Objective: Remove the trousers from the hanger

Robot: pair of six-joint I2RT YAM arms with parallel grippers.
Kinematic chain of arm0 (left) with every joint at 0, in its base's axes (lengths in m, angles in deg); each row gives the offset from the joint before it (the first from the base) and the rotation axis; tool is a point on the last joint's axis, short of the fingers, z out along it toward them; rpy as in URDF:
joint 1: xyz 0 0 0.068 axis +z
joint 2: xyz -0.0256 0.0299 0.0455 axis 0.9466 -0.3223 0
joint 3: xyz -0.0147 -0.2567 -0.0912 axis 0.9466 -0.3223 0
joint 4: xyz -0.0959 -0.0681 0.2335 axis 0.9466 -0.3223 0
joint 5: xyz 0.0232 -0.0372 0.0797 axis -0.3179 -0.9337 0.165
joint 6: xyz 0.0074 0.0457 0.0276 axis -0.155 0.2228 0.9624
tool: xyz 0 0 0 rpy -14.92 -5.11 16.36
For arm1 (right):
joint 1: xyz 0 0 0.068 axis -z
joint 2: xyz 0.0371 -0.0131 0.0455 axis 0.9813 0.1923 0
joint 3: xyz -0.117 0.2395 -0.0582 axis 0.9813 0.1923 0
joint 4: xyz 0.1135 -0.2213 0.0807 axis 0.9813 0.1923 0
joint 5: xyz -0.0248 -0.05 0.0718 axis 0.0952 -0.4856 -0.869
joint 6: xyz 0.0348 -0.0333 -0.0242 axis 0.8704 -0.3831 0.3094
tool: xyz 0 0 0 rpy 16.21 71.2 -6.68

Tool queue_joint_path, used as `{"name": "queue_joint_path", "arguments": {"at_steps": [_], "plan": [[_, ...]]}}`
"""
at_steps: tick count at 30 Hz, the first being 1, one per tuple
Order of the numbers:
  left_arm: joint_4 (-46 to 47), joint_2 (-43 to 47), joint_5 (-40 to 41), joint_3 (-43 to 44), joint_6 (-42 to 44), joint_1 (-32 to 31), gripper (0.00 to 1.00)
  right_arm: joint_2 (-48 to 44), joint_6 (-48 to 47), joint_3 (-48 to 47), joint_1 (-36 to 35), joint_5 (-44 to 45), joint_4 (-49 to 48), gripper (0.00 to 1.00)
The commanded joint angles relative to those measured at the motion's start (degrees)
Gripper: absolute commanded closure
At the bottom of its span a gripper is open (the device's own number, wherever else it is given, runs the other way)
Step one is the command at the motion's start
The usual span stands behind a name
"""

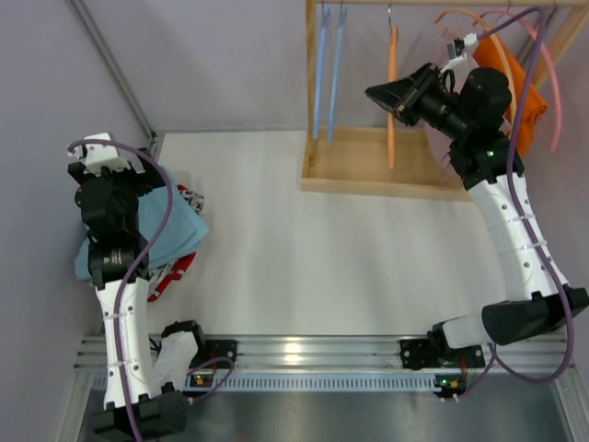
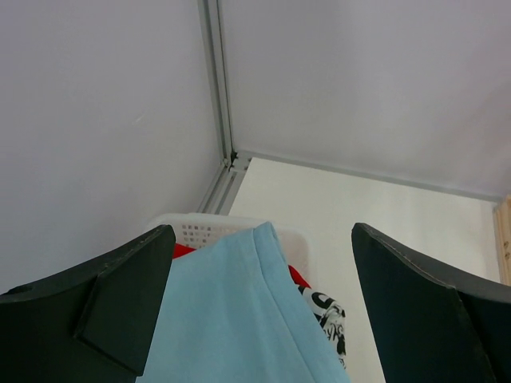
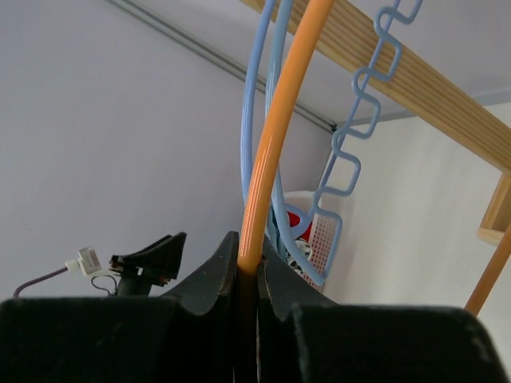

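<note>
Left side, near wall: the left pincer [image 2: 262, 263] stands released, its fingers [image 2: 120, 295] spread wide and holding nothing. It hangs over a white basket [image 2: 200, 231] at the left edge of the worktop [image 1: 276, 212].
- The light blue trousers [image 2: 231, 319] lie directly below the open jaws, draped on top of the pile and over the basket rim.
- The red trousers [image 2: 185, 250] show beneath the blue ones.
- The white trousers with black print [image 2: 329, 315] lie to the right of the blue ones.

Centre, far: a wooden rack [image 1: 368, 175] stands on the worktop. Two blue hangers [image 1: 327, 74] hang at its left end, bare.

Right of those: the right pincer [image 1: 391, 97] is clenched on an orange hanger [image 3: 271, 159]. In the wrist view the thin bar runs straight up from between the shut jaws. The part of the hanger in view carries no cloth.

Far right: the orange trousers [image 1: 525, 97] hang at the right end of the rack, partly hidden behind the right arm [image 1: 515, 221]. A pink hanger [image 1: 552, 83] loops beside them. Which hanger carries them: cannot tell.
</note>
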Motion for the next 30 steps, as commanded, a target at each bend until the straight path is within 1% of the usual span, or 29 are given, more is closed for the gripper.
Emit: {"name": "queue_joint_path", "arguments": {"at_steps": [1, 2, 5, 8, 9, 18, 30], "plan": [[0.0, 0.2, -1.4, 0.8, -0.4, 0.1, 0.02, 2.8, -1.5, -8.7, -1.0, 3.1, -3.0, 1.0], [0.0, 0.3, -1.4, 0.8, -0.2, 0.1, 0.02, 4.7, -1.6, -11.3, -1.1, 3.1, -2.7, 1.0], [0.0, 0.5, -1.4, 0.5, -0.3, 0.1, 0.02, 8.2, -2.0, -15.3, -1.2, 4.0, -1.8, 1.0], [-0.1, 0.8, -1.4, 0.2, -0.5, 0.2, 0.02, 10.8, -1.9, -17.5, -1.4, 4.1, -2.8, 1.0], [-0.2, 0.9, -3.0, 0.1, -0.3, 0.1, 0.02, 11.4, -1.8, -17.8, -1.5, 4.0, -3.1, 1.0], [-1.5, 3.0, -2.3, -2.1, 2.3, 0.1, 0.02, 16.8, -0.7, -19.8, -2.1, 4.1, -5.3, 1.0], [-3.3, 2.9, -2.3, -1.8, 2.0, 0.2, 0.02, 22.3, -0.8, -22.7, -5.0, 4.3, -7.3, 1.0]]}}
